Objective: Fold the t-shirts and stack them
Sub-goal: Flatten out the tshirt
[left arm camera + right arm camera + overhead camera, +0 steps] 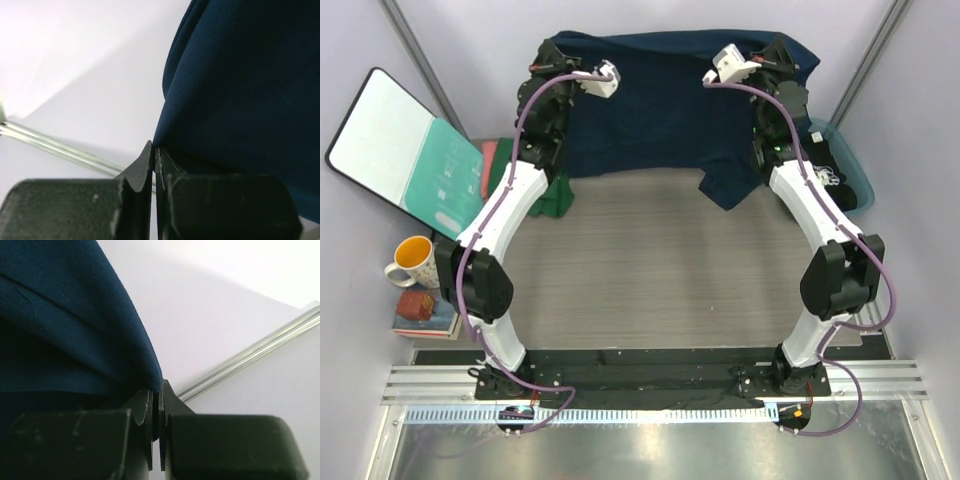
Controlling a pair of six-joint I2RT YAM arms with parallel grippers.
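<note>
A navy blue t-shirt (665, 110) hangs spread across the far end of the table, held up by both arms at its top corners. My left gripper (154, 148) is shut on the shirt's left edge (240, 90), with cloth pinched between its fingertips. At the other corner my right gripper (159, 390) is shut on a fold of the same shirt (65, 315). Seen from above, the left gripper (552, 58) and the right gripper (780, 52) sit at the far edge. A dark green t-shirt (557, 196) lies behind the left arm, with a salmon-pink one (490, 156) beside it. A black one with white print (832, 172) lies at the right.
A teal-and-white board (405, 150) leans at the far left. A yellow-and-white mug (412, 261) and a small stack of books (425, 313) stand at the left edge. A teal bin (860, 180) holds the black shirt at the right. The grey table (650, 270) spreads between the arms.
</note>
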